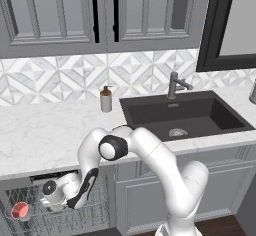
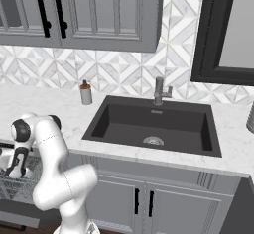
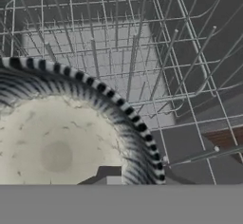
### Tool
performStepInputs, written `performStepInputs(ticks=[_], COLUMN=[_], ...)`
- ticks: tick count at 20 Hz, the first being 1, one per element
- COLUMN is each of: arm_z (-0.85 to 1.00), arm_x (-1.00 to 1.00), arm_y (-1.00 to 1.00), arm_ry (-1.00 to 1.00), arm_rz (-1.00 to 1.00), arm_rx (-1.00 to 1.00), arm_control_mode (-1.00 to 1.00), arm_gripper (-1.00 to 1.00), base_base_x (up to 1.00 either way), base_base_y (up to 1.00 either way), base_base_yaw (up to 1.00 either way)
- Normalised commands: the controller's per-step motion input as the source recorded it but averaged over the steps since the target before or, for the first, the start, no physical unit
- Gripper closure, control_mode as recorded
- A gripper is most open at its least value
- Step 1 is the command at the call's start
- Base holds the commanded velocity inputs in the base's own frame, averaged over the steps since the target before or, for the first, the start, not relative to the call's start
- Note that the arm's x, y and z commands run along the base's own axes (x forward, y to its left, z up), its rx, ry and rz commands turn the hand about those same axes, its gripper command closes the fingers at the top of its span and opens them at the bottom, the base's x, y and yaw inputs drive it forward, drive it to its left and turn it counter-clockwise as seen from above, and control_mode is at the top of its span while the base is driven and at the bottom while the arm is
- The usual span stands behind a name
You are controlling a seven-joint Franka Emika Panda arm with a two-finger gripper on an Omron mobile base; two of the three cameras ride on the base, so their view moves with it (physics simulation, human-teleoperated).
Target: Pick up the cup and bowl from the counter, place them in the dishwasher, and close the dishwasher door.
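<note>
Gripper (image 1: pixel 37 200) sits low over the dishwasher's wire rack (image 3: pixel 180 52), its grasp on the bowl (image 3: pixel 57 142) unclear; cup (image 1: pixel 20 210) already racked; next, judged: retract and shut the door

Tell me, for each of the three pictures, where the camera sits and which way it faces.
Left base view: behind the arm to its left, facing forward and down at the counter, sink and dishwasher holding the cup; the arm rises lower right.
Right base view: behind the arm to its right, same counter; the arm rises lower left.
Hand view: on the hand, looking along the gripper at the bowl over the wire rack.
Both base views share the sink and soap dispenser.
</note>
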Motion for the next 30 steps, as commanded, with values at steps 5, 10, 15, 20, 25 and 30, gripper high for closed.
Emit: performStepInputs(ticks=[5, 10, 15, 20, 25, 30], arm_z=[0.0, 0.01, 0.11, 0.09, 0.7, 0.89], arm_x=[0.0, -0.1, -0.7, -0.63, -0.05, -0.21], arm_y=[0.0, 0.0, 0.0, 0.0, 0.0, -0.02], arm_ry=[0.0, 0.0, -0.03, -0.01, -0.02, -0.01], arm_rz=[0.0, 0.0, 0.0, 0.02, 0.0, 0.0], arm_rx=[0.0, 0.0, 0.0, 0.0, 0.01, 0.05], arm_control_mode=[-1.0, -1.0, -1.0, -1.0, -1.0, -1.0], arm_gripper=[-1.0, -1.0, -1.0, -1.0, -1.0, -1.0], base_base_x=[0.0, 0.0, 0.0, 0.0, 0.0, 0.0], base_base_y=[0.0, 0.0, 0.0, 0.0, 0.0, 0.0], base_base_yaw=[0.0, 0.0, 0.0, 0.0, 0.0, 0.0])
